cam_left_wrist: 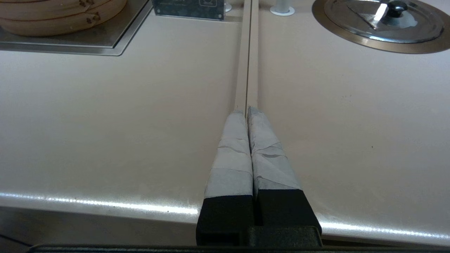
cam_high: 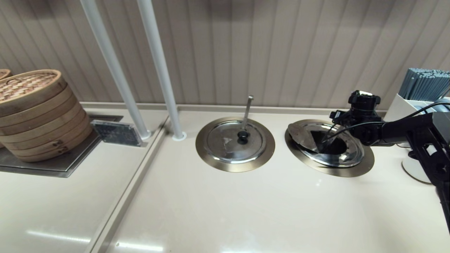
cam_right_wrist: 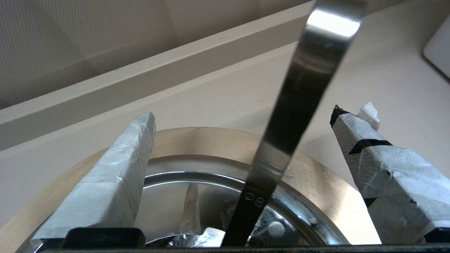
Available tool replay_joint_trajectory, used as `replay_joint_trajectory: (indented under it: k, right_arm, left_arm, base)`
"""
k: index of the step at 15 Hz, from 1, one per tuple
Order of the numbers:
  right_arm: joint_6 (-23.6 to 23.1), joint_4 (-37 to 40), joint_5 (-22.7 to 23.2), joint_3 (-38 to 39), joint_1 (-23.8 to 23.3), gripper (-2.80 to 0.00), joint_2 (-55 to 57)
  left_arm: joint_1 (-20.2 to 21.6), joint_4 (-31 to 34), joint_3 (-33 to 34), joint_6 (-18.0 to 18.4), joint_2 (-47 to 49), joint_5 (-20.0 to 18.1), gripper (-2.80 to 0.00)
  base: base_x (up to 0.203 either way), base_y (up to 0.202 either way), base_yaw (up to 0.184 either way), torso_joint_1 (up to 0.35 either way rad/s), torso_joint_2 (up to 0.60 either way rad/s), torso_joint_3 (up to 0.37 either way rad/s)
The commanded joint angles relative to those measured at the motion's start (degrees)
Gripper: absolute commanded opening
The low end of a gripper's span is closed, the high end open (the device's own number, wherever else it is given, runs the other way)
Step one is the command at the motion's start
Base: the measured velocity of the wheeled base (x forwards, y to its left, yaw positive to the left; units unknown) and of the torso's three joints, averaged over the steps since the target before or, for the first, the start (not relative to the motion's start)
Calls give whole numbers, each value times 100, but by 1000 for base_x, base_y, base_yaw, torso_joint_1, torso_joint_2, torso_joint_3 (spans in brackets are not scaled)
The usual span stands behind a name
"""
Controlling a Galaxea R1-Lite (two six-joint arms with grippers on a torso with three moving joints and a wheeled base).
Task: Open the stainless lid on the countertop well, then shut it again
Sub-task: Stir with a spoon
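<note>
The stainless lid (cam_high: 348, 156) lies in the countertop well, whose brass-coloured rim ring (cam_high: 365, 162) shows around it at the right. A triangular wedge (cam_high: 303, 135) shows on the lid's left part; its middle looks dark under my arm and the knob is hidden. My right gripper (cam_high: 332, 133) hovers low over the lid, open. In the right wrist view the gripper (cam_right_wrist: 242, 114) has the leaning ladle handle (cam_right_wrist: 299, 88) between its spread fingers, apart from both, above the shiny lid (cam_right_wrist: 175, 196) and ring (cam_right_wrist: 211, 144). My left gripper (cam_left_wrist: 246, 110) is shut and empty, parked over the counter's front edge.
The twin lid (cam_high: 228, 140) with a black knob (cam_high: 242, 135) and near-vertical ladle handle (cam_high: 248, 109) sits mid-counter. Bamboo steamers (cam_high: 38, 112) stand far left beside a small sign (cam_high: 116, 133). Two white poles (cam_high: 158, 66) rise behind. A white holder of grey sticks (cam_high: 425, 88) stands far right.
</note>
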Motion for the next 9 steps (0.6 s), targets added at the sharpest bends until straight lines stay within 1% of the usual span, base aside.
replay_joint_trajectory:
  k: [1, 9]
  right_arm:
    - [1, -6, -7, -333, -12, 0, 359]
    - [-42, 26, 34, -781, -20, 0, 689]
  left_arm:
    - [1, -2, 0, -1, 0, 4, -280]
    - [1, -2, 0, -1, 0, 4, -280]
  base:
    - [0, 0, 0, 0, 0, 0]
    - [0, 0, 0, 0, 0, 0]
